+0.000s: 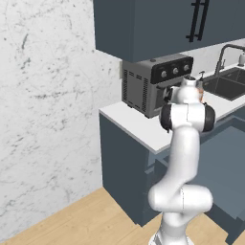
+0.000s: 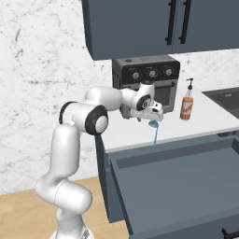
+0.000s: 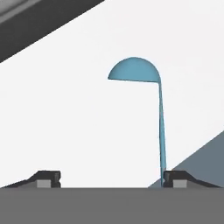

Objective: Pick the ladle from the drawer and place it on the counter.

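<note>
Arm hides the toaster oven [image 1: 158, 81] front partly

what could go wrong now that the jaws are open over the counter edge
1. The ladle lies below the gripper near the counter edge, its handle tip over the open drawer; it may drop back in.
2. The handle lies against one finger in the hand view, so pulling away could drag it.
3. The bottle stands close by.

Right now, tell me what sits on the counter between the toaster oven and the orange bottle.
Nothing: in the right base view the counter is bare between the toaster oven and the orange bottle. The ladle lies further forward.
</note>
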Motion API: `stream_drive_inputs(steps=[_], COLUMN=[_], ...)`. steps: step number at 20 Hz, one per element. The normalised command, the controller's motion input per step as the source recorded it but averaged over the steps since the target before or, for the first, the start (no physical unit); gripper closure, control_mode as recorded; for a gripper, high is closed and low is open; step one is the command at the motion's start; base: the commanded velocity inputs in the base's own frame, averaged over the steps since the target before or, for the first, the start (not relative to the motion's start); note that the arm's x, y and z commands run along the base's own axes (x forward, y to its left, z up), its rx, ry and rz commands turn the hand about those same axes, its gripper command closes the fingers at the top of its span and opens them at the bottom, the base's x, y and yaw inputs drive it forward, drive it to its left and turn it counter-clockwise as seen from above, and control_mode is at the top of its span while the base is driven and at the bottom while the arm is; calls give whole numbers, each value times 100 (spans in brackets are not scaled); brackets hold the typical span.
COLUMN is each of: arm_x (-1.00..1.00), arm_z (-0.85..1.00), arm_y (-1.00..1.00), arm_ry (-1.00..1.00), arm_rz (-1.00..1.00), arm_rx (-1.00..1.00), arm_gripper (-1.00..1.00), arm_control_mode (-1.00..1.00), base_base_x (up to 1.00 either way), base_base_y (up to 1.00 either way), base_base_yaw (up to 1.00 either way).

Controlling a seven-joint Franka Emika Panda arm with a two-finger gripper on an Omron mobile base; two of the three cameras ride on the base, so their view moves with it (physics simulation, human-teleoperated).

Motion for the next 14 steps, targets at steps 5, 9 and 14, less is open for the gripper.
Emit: stream_drive_inputs(steps=[5,9,14], arm_x=[-100,-100,-100], arm_z=[87,100,100], arm_y=[0,11,26], arm_ry=[-33,-41,-40], arm_rz=[0,0,0], arm_rx=[0,0,0], arm_gripper=[-100,-100,-100], arm_control_mode=[-100,-100,-100], base_base_x=[0,0,0], base_base_y=[0,0,0], base_base_yaw=[0,0,0])
